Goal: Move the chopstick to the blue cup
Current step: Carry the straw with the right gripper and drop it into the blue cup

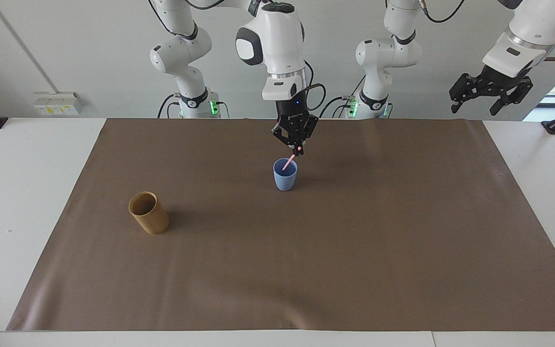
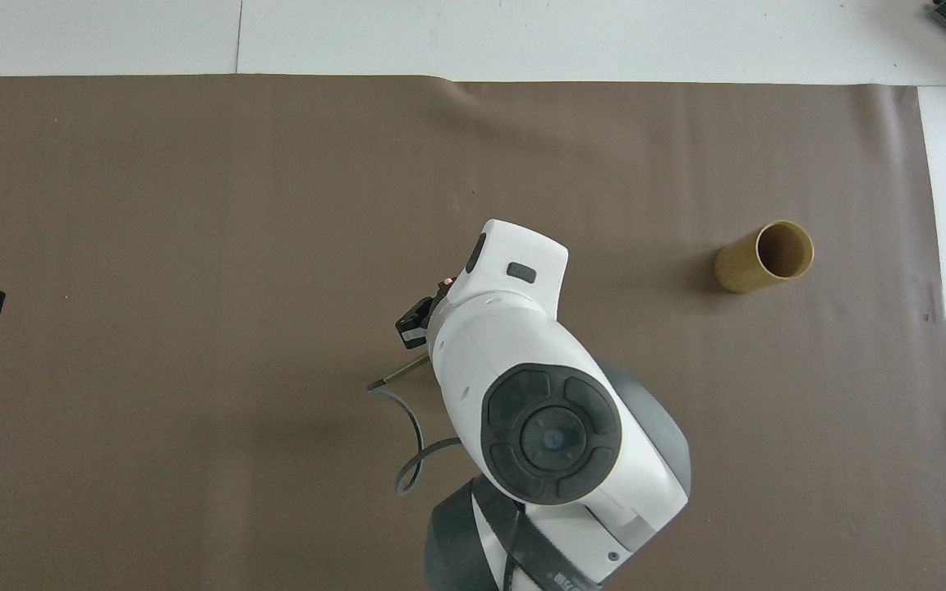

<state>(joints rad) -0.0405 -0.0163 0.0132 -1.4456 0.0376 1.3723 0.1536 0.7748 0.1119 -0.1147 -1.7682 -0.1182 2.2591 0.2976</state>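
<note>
In the facing view, just above the middle of the frame, the right pincer (image 1: 298, 152) hangs over the small light-blue tapered cup (image 1: 285, 177), its fingertips pinched together on the upper end of the thin pink chopstick (image 1: 288, 163). The stick slants down from the fingertips, and its lower end dips inside the cup's rim, on the side of the mouth toward the pincer. The pincer sits above the cup and slightly off its centre; it does not touch the rim.

The cup stands upright on the brown mat (image 1: 354, 250) that covers the middle of the white desk (image 1: 27, 202), in the upper centre of the frame.

In the overhead view the right arm's white body fills the lower centre and hides the cup completely; only a sliver of the black right pincer (image 2: 417, 318) and a tiny pink tip of the chopstick (image 2: 448, 282) peek out at its upper left edge.

The tall brown cylindrical cup (image 1: 149, 213) stands on the mat at the left of the facing frame, well apart from the blue one.

The left pincer (image 1: 490, 92) waits raised at the upper right of the facing frame, fingers spread wide and holding nothing
</note>
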